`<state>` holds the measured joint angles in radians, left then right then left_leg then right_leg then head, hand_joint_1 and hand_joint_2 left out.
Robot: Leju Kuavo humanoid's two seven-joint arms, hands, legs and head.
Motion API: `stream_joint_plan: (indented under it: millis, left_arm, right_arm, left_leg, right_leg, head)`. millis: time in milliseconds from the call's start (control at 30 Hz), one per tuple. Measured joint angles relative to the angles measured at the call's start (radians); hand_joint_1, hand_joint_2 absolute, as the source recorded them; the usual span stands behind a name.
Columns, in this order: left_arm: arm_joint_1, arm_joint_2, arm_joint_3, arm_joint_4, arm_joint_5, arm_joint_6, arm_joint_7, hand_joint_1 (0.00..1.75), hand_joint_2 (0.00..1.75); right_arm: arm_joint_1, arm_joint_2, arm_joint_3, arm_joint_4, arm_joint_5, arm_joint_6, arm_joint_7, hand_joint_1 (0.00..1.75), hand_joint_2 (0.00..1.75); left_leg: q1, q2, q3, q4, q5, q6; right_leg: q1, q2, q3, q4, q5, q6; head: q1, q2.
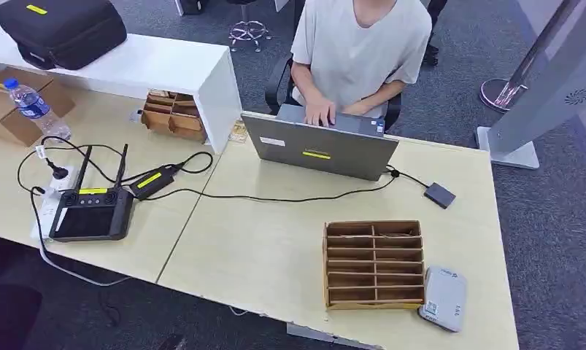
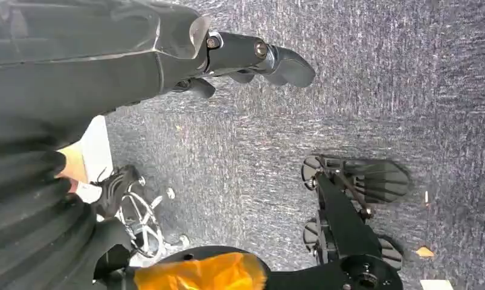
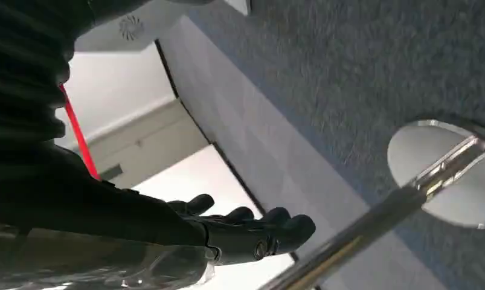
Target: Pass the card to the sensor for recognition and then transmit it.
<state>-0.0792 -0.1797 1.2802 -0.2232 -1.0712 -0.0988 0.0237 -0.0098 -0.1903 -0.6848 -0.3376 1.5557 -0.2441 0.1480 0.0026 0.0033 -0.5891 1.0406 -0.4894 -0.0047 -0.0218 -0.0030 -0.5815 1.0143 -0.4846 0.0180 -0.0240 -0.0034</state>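
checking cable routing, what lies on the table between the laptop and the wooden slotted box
In the head view, a black cable crosses the bare table between the laptop and the wooden slotted box; nothing else lies there.

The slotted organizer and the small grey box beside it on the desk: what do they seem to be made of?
The slotted organizer looks like unfinished brown cardboard or thin wood: matte, with thin flat dividers and raw edges. I cannot tell which. The small grey box looks like moulded plastic: a smooth light-grey shell with rounded corners, a faint sheen and a printed label.

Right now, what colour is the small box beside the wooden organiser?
Light grey, clearest in the head view.
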Motion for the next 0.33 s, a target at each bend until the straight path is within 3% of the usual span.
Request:
stream_joint_plan:
  millis: [333]
  left_arm:
    - [-0.006,-0.028,0.001,0.000,0.019,0.016,0.015,0.00,1.75]
  right_arm:
    - [-0.001,0.146,-0.067,0.045,-0.001,0.088,0.009,0.00,1.75]
  left_leg:
    - [0.000,0.000,0.000,0.000,0.000,0.000]
  right_leg:
    - [0.000,0.000,0.000,0.000,0.000,0.000]
  head:
    - [0.000,0.000]
